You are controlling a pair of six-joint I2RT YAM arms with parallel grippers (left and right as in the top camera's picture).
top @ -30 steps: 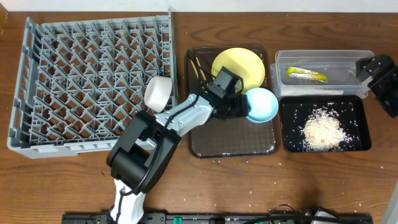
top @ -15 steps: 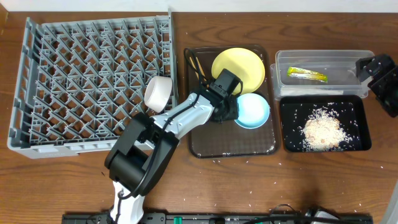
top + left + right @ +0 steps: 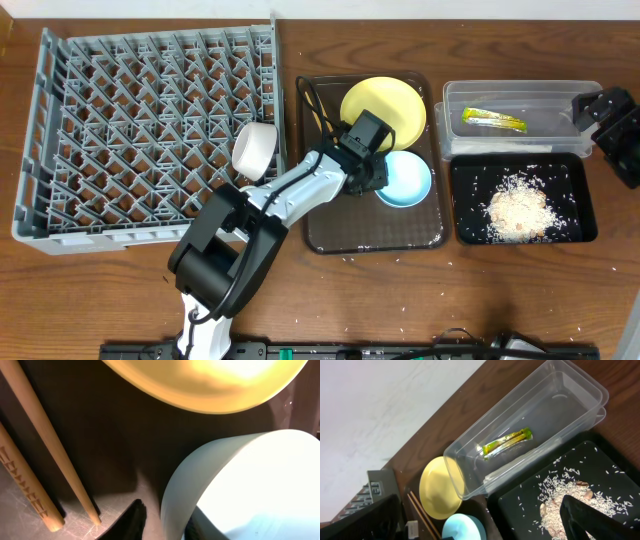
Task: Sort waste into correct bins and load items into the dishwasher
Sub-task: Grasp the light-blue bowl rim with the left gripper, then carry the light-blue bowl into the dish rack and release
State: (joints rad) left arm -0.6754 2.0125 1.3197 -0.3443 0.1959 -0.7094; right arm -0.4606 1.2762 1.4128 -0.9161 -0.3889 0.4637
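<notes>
My left gripper (image 3: 375,180) is shut on the left rim of the light blue bowl (image 3: 410,180) and holds it tilted over the brown tray. In the left wrist view one finger sits outside the bowl (image 3: 250,485) and one inside it, around the gripper point (image 3: 162,522). The yellow plate (image 3: 385,105) and the chopsticks (image 3: 310,100) lie behind on the tray. A white bowl (image 3: 255,150) stands on its side at the grey dish rack's (image 3: 120,130) right edge. The green-and-yellow wrapper (image 3: 492,120) lies in the clear tub (image 3: 520,92). The rice crumbs (image 3: 518,210) lie in the black tray (image 3: 575,200). My right gripper (image 3: 605,115) is open and empty at the far right.
The brown serving tray (image 3: 370,225) sits between the rack and the two bins. A few rice grains lie on the table near the front. The right wrist view shows the tub (image 3: 560,390), wrapper (image 3: 507,442), rice (image 3: 565,505) and plate (image 3: 437,492).
My left gripper has drawn the light blue bowl left and a little toward the front, off the tray's right edge. The right arm has not moved.
</notes>
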